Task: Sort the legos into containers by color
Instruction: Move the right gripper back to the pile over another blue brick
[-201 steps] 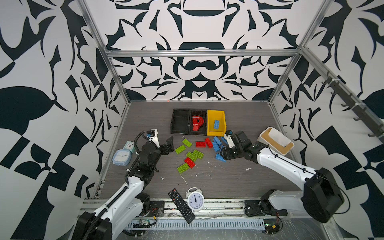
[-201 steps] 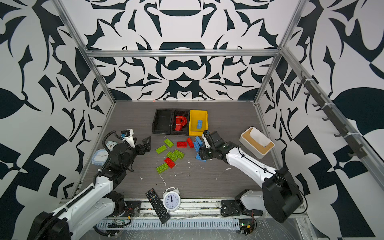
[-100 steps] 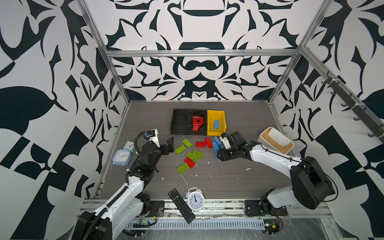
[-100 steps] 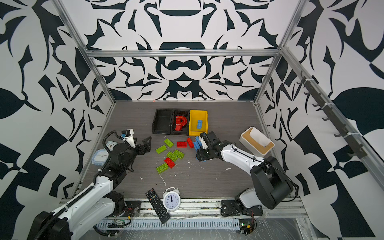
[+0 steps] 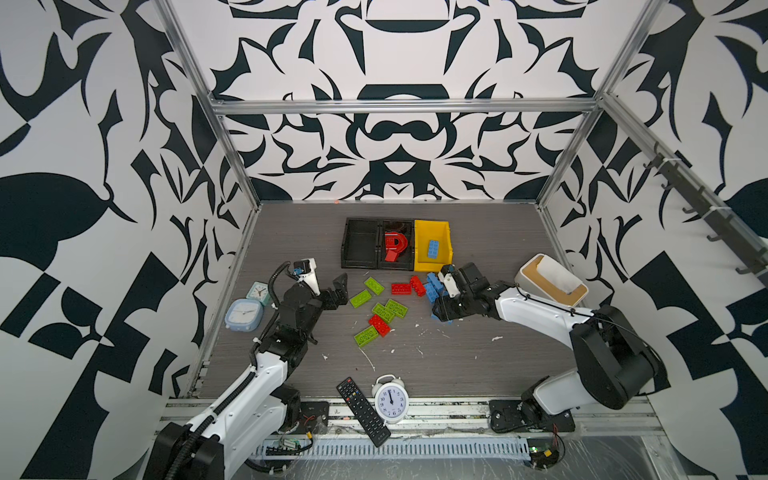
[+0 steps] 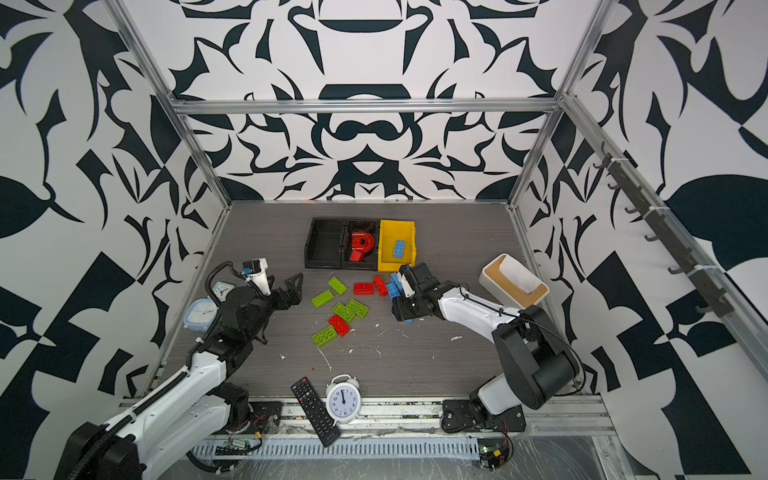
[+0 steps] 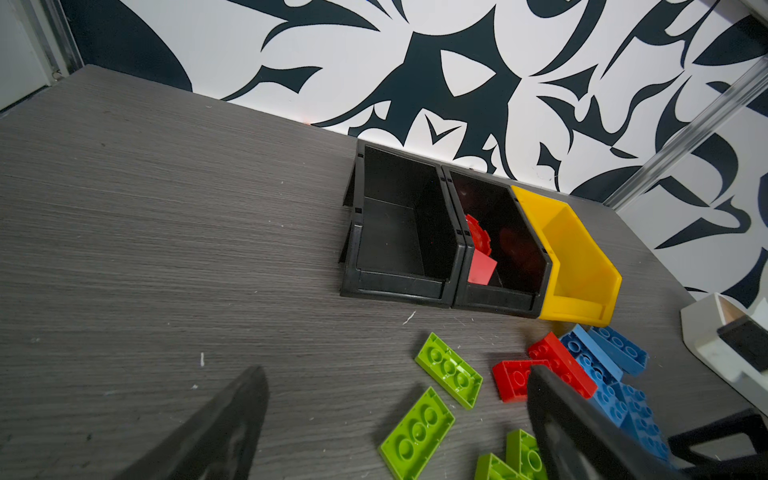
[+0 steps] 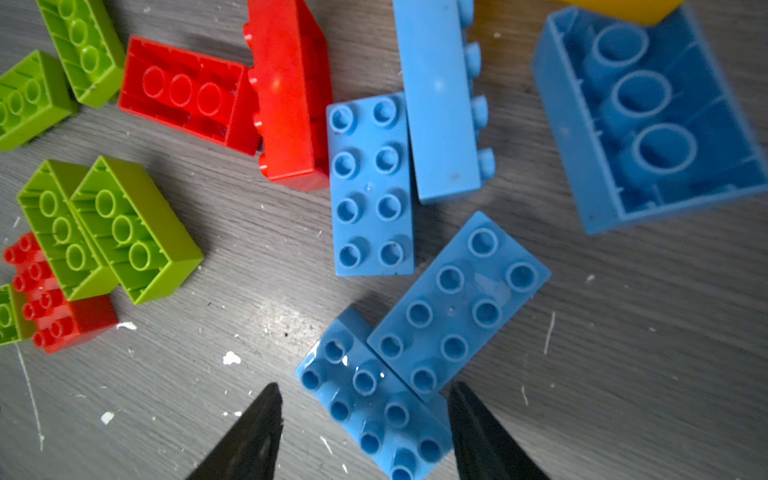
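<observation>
Loose legos lie mid-table: lime green bricks (image 5: 360, 298), red bricks (image 5: 401, 288) and a cluster of blue bricks (image 5: 432, 284). My right gripper (image 5: 442, 309) hangs open over the blue cluster. In the right wrist view its fingers straddle one stud-up blue brick (image 8: 374, 411) without pressing it. My left gripper (image 5: 328, 286) stands wide open left of the green bricks, holding nothing. Of the containers, the left black bin (image 5: 359, 226) is empty. The right black bin (image 5: 409, 249) holds a red arch piece (image 5: 392, 243). The yellow bin (image 5: 444, 237) holds a blue brick (image 5: 433, 248).
A white box with a tan rim (image 5: 527, 279) stands at the right. Two small clocks (image 5: 244, 313) sit by the left wall. A white alarm clock (image 5: 390, 401) and a black remote (image 5: 363, 411) lie at the front edge. White scraps dot the table.
My right gripper has shifted a little left and toward the front, settling over the nearest blue brick, and its elbow has swung back. The left arm has not moved.
</observation>
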Controlling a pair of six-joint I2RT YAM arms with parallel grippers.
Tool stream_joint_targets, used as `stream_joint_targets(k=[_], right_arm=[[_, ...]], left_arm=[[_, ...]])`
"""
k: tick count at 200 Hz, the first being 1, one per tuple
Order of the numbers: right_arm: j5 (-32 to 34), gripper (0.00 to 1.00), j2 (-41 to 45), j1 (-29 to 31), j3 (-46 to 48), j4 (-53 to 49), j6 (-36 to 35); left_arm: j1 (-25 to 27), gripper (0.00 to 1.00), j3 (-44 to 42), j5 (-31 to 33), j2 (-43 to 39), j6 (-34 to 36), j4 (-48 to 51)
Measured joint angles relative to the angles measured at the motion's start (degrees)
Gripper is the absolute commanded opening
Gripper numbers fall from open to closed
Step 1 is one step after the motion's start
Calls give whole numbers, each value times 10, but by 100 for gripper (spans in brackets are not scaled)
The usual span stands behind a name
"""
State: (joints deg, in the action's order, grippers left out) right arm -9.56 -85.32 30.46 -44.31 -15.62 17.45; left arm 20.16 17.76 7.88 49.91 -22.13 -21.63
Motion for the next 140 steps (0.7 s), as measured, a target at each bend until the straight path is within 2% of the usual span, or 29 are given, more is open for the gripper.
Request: stream_joint_targets(k=[36, 81, 103, 140], right_arm=[[-2, 65, 9, 11, 32, -5, 21], [3, 65, 49, 87, 33, -26, 32], [31, 64, 48, 112, 19, -59, 35], [105, 63, 42, 112, -13, -109, 58]], left_arm=[[0, 100, 0, 0, 0, 0, 0], [0, 100, 0, 0, 0, -2, 0], [0, 100, 0, 0, 0, -3, 0], [0, 100, 0, 0, 0, -4, 0]])
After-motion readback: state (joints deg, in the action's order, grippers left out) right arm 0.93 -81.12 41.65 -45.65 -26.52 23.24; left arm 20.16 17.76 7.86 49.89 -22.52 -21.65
